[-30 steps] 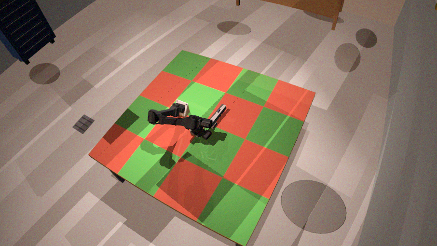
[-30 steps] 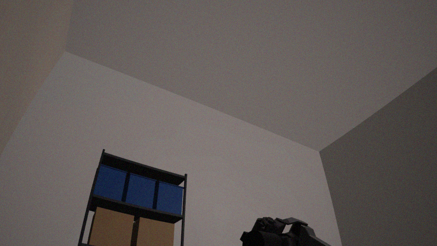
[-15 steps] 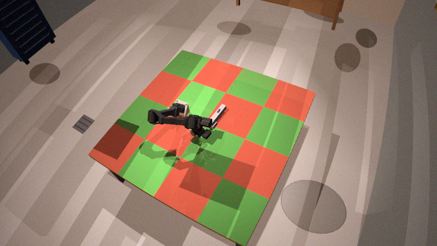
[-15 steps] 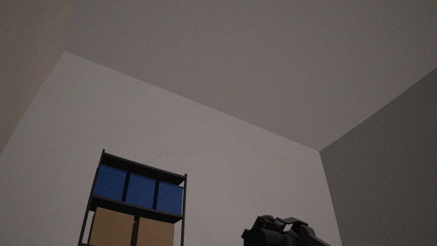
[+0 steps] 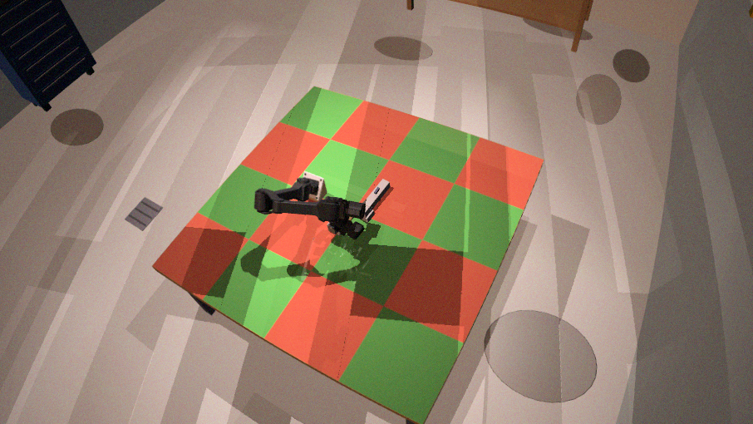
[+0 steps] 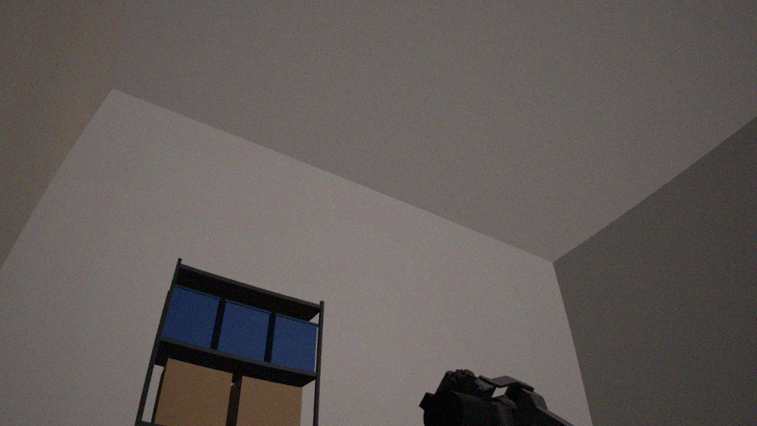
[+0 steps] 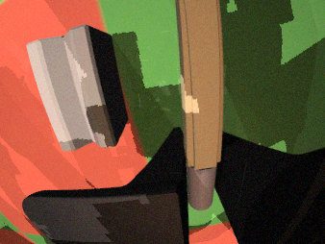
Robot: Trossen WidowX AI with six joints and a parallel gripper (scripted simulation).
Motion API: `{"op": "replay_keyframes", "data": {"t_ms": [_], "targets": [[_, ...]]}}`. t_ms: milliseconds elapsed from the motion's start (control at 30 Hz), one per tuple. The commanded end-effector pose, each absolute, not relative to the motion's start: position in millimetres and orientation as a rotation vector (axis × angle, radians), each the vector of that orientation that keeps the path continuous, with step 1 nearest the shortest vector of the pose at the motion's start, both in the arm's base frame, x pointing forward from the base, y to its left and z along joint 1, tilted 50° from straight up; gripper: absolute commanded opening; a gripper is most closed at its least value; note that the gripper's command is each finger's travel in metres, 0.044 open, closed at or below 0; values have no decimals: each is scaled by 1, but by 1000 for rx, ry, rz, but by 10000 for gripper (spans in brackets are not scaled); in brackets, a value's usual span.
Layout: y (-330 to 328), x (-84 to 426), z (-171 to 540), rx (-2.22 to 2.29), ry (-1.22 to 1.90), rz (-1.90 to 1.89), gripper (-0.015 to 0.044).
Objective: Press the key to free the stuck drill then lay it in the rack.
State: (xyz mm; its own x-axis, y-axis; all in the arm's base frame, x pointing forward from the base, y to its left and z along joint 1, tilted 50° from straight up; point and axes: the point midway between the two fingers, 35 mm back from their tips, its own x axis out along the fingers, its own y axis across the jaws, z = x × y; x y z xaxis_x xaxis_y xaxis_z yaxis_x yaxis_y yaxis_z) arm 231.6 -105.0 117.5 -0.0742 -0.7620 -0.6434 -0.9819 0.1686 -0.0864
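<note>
My gripper (image 5: 355,226) (image 7: 188,133) is shut on a long tan piece with a grey round end, which looks like the drill (image 7: 205,62); in the wrist view it stands between the black fingers and runs up out of the picture. A grey grooved block (image 7: 72,91), perhaps part of the rack, lies left of it, apart from the fingers. In the top view a long pale bar (image 5: 380,191) with a small dark piece on top lies just beyond the gripper. I cannot tell which part is the key. The drill cannot be made out there.
The table (image 5: 400,357) has red and green squares with hard shadows. The arm's white base (image 5: 315,181) stands behind the gripper, near the table's middle. The exterior view shows mostly walls, a shelf (image 6: 238,360) with blue and brown boxes, and part of the dark arm (image 6: 460,407).
</note>
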Motion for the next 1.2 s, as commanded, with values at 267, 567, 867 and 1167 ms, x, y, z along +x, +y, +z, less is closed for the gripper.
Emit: {"op": "replay_keyframes", "data": {"t_ms": [267,567,867,1167], "targets": [[-102,233,121,-1639,1878,501,0],[-100,233,123,-1639,1878,502,0],[-98,234,126,-1639,1878,502,0],[-97,235,128,-1639,1878,502,0]]}}
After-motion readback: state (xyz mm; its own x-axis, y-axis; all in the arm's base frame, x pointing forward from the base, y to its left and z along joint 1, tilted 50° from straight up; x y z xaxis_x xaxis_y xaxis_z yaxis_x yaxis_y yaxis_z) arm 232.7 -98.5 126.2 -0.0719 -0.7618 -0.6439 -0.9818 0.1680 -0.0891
